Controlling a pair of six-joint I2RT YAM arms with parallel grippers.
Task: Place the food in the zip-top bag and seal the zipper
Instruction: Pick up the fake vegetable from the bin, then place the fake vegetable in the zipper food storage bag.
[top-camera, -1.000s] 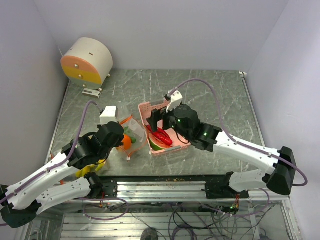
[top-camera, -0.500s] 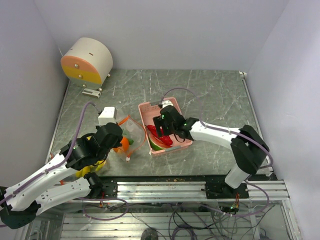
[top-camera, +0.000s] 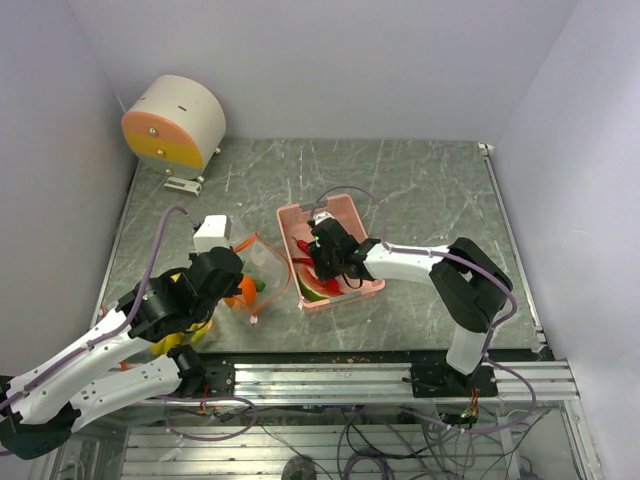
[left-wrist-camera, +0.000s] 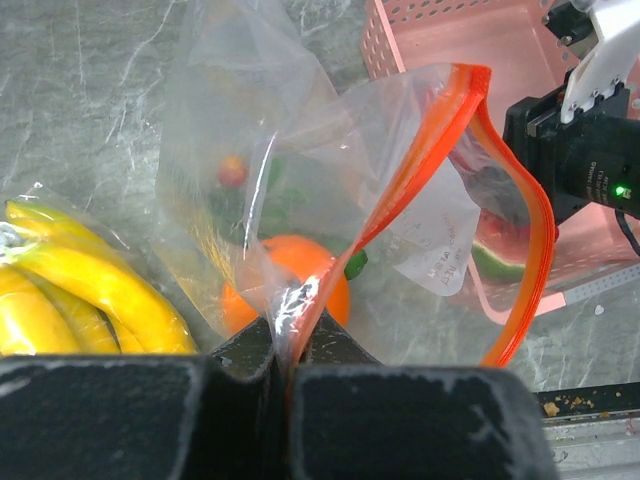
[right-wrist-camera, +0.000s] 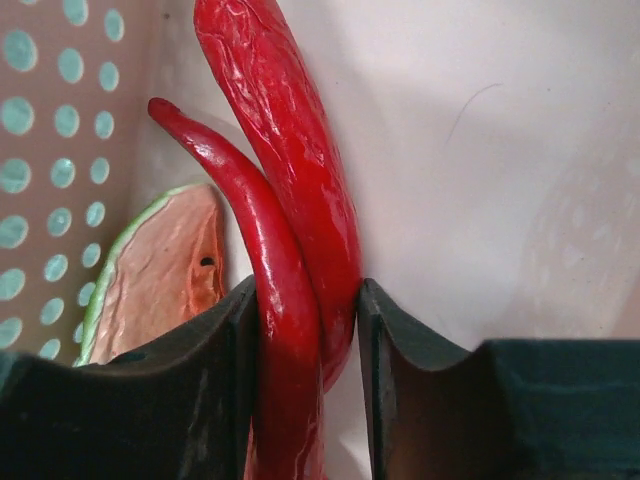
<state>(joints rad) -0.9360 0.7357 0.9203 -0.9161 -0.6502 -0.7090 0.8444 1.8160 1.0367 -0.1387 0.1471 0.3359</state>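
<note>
My left gripper (left-wrist-camera: 285, 345) is shut on the near edge of the clear zip-top bag (left-wrist-camera: 300, 150), pinching its orange-red zipper (left-wrist-camera: 420, 160) so the mouth gapes toward the pink tray (top-camera: 345, 207). An orange (left-wrist-camera: 300, 275) lies inside the bag. Yellow bananas (left-wrist-camera: 80, 290) lie beside it on the left. My right gripper (right-wrist-camera: 307, 287) is down in the tray, both jaws pressed against two long red chili peppers (right-wrist-camera: 290, 200). A watermelon slice (right-wrist-camera: 160, 270) lies just left of them by the perforated tray wall (right-wrist-camera: 50, 120).
A round beige drum with an orange and yellow face (top-camera: 175, 120) stands at the back left. Grey walls close in the marbled table on three sides. A metal rail (top-camera: 330, 365) runs along the near edge.
My right arm has dropped into the tray and its jaws have narrowed from wide open onto the chili peppers. My left gripper has kept its hold on the bag, barely moving.
</note>
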